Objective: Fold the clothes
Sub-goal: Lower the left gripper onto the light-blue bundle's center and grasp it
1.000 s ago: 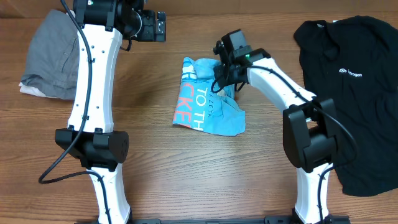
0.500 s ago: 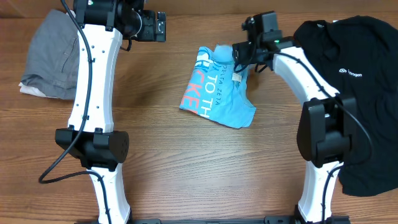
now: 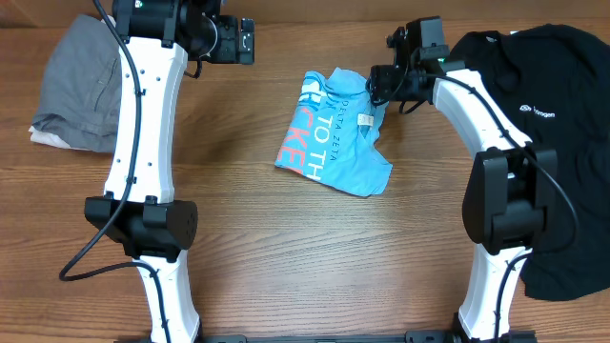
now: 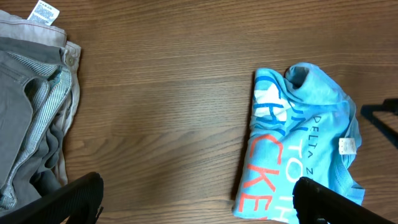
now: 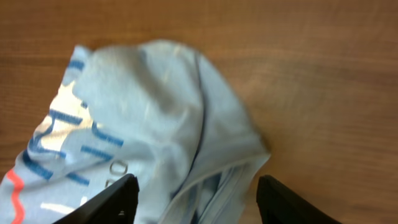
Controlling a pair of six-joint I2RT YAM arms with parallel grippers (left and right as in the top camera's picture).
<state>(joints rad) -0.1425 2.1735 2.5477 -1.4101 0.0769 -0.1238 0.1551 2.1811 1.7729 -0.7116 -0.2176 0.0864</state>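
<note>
Right gripper [image 5: 196, 186] spread, empty, over crumpled light blue T-shirt [image 3: 334, 143]. Left gripper [image 4: 199, 193] spread, empty. Coral-and-white lettering [image 3: 295, 148] facing up, white tag [image 3: 363, 119] exposed.

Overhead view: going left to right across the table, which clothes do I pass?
grey garment pile → light blue T-shirt → black shirt

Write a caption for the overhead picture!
Right gripper open at the edge of the crumpled light blue T-shirt on a wooden table.
</note>
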